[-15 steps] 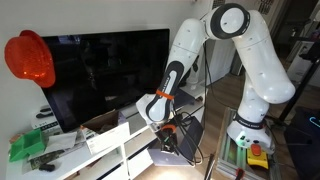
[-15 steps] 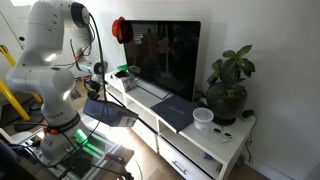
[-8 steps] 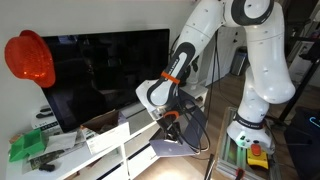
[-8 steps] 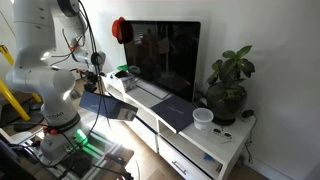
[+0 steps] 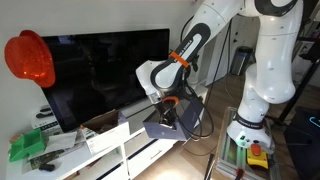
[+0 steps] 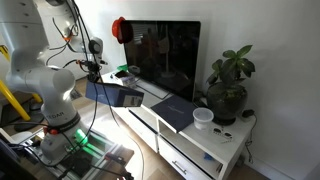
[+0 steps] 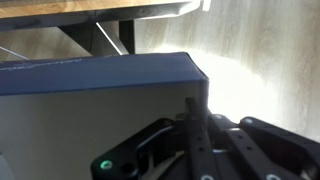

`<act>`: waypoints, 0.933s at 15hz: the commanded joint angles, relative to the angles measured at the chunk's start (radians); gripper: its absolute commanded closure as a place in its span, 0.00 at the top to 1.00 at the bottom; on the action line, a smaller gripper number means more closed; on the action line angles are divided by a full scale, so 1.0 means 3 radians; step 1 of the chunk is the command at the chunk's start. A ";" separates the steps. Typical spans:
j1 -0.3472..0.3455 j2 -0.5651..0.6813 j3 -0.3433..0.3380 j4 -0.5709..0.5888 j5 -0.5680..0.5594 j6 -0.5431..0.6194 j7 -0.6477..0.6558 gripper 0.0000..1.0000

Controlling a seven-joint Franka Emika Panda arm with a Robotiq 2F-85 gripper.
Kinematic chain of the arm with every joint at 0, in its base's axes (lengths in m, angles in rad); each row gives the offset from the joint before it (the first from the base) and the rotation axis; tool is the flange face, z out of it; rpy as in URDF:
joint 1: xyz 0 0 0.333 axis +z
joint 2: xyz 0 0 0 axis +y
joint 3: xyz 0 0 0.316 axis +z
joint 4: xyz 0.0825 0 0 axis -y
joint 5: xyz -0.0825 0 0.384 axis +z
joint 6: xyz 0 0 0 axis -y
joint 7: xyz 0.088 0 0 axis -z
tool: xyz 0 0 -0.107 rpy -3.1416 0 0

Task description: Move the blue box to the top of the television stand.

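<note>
The blue box (image 5: 166, 124) is a dark blue-grey open bin, held tilted in the air in front of the television stand (image 5: 108, 143). My gripper (image 5: 166, 103) is shut on its upper wall. In an exterior view the blue box (image 6: 116, 96) hangs in front of the white television stand (image 6: 180, 131), under my gripper (image 6: 94, 77). In the wrist view the blue box (image 7: 100, 75) fills the left side, and my gripper (image 7: 193, 112) pinches its wall edge.
A big black TV (image 5: 100, 70) stands on the stand, with a red hat (image 5: 29, 58) beside it. A green box (image 5: 27, 146) and a cardboard box (image 5: 100, 125) sit on top. A dark flat item (image 6: 178, 110), a white cup (image 6: 203, 118) and a plant (image 6: 229, 85) occupy the far end.
My arm has lifted the blue box from low near the drawers up to about the height of the stand top. The grip has held throughout.
</note>
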 commanded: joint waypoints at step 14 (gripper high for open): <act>-0.0212 0.0470 -0.0336 -0.0280 -0.0323 0.2175 -0.0067 0.01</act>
